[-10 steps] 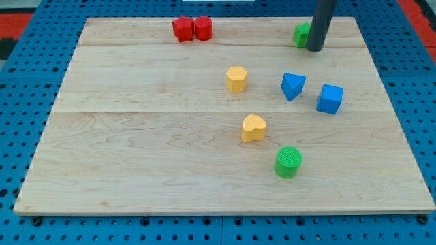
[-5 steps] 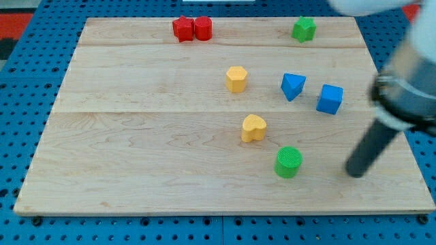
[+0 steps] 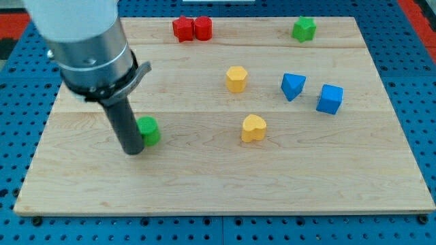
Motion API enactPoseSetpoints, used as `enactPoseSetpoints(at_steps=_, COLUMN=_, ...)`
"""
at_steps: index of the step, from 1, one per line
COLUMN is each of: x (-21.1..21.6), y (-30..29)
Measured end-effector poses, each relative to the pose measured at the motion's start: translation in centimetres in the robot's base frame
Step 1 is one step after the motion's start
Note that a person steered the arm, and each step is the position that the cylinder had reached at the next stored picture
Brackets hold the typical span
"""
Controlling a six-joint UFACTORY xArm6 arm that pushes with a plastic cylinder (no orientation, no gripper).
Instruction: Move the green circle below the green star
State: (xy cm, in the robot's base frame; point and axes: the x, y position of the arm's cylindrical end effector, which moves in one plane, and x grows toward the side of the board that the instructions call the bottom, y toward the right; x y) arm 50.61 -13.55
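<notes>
Eight small blocks lie on the wooden desk [image 3: 204, 190], which rests on a blue pegboard [image 3: 422, 82]. At the view's left the arm ends in a straight dark rod with no hand on it, so nothing opens, closes or grips. My tip [image 3: 133, 151] sits on the wood at the lower left, touching or just beside the left edge of the green circle [image 3: 148, 131]; the rod covers part of that block. The green circle lies in the left half of the desk, well apart from the green star [image 3: 304, 28], which stands near the top edge toward the view's right.

Moving rightward, two red blocks touch each other at the top edge: a red star-like block [image 3: 182, 28] and a red cylinder-like block [image 3: 203, 28] just to its right. Near the middle stands a yellow hexagon-like block [image 3: 236, 78], and below it, slightly to the right, a yellow heart [image 3: 253, 128]. Further right, a blue triangle [image 3: 293, 86] sits below the green star, with a blue cube [image 3: 330, 99] just beside it at the far right.
</notes>
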Motion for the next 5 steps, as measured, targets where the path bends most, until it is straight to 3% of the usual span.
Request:
enactPoseSetpoints(at_steps=3, x=-9.7, y=7.2)
enactPoseSetpoints(at_steps=5, x=-19.7, y=13.4)
